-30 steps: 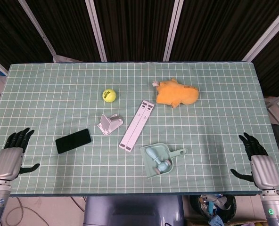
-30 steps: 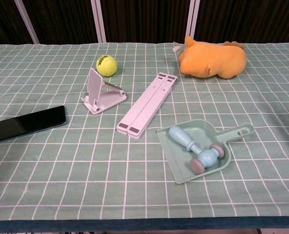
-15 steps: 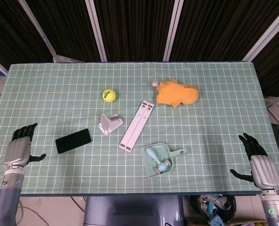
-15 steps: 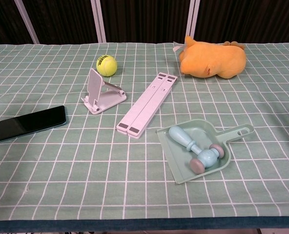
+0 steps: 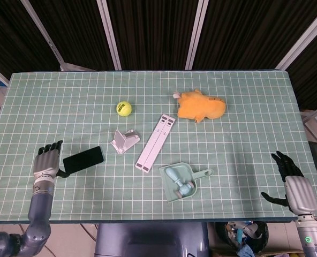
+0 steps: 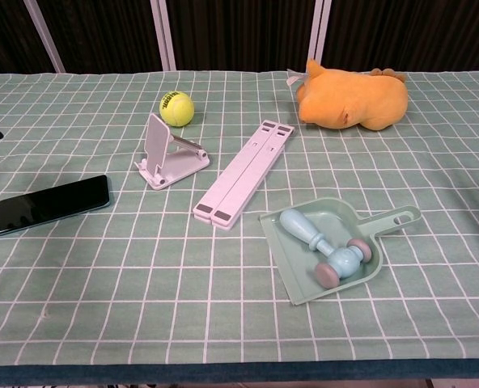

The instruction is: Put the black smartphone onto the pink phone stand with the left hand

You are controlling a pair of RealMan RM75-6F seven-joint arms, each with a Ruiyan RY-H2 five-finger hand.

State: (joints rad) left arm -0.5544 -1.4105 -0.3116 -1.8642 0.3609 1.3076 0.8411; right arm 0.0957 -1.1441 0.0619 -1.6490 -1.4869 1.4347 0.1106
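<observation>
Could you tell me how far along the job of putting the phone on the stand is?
Nothing is done yet: the black smartphone lies flat on the table, apart from the empty pink phone stand. In hand: the left hand is open beside the phone's near end. Left: grasp, lift, place.

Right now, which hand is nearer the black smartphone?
Left. The left hand sits right beside the black smartphone's left end, fingers spread. The right hand is at the table's far right edge.

Glossy glass is being shown on the black smartphone (image 6: 51,203), matt plastic on the pink phone stand (image 6: 169,153), woven cloth on the table (image 6: 142,307).
</observation>
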